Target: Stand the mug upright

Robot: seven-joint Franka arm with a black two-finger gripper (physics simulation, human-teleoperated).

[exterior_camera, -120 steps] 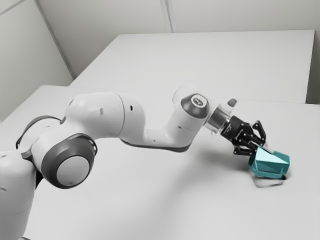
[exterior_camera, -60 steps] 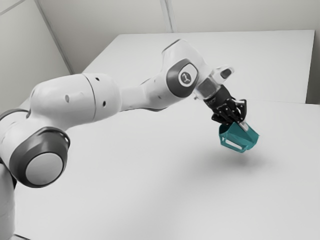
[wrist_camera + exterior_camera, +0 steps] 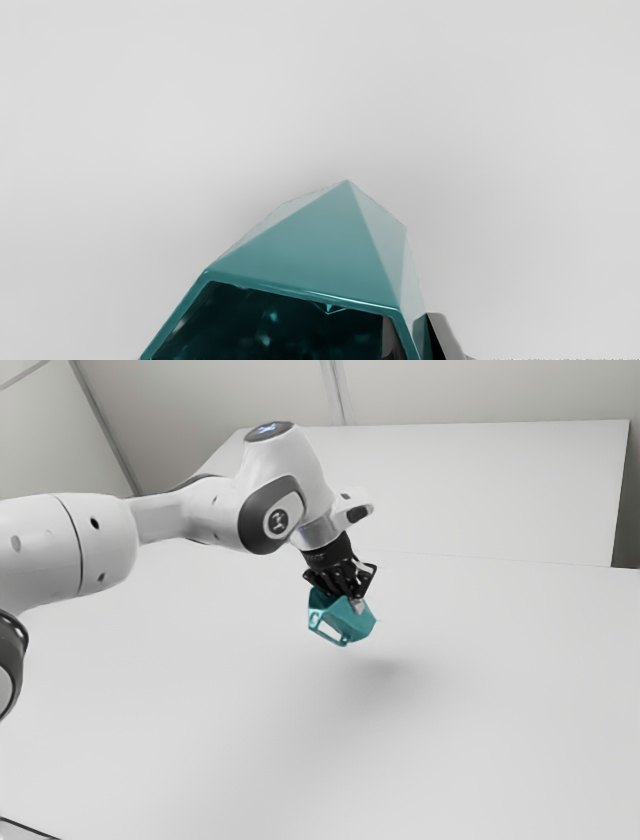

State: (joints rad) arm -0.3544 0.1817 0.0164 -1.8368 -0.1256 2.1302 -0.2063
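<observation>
Mug [image 3: 352, 618], teal, faceted: one, aloft over the table [image 3: 450, 720], not upright. Long axis slanted, mouth up toward the exterior view's left, base down toward its right; handle [image 3: 328, 637] on the near left side.
Gripper [image 3: 346, 600], black: directly above the mug, clamped on its wall, one finger inside, one outside.
Coming move, as judged: swing the base leftward beneath the mouth, axis plumb, then lower to the table.

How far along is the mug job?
Done: the fingers grip the teal mug's wall, one inside, one outside; it hangs above the table, its shadow apart. In hand: the mug, tilted. Left: levelling it, lowering it base-down, releasing.
</observation>
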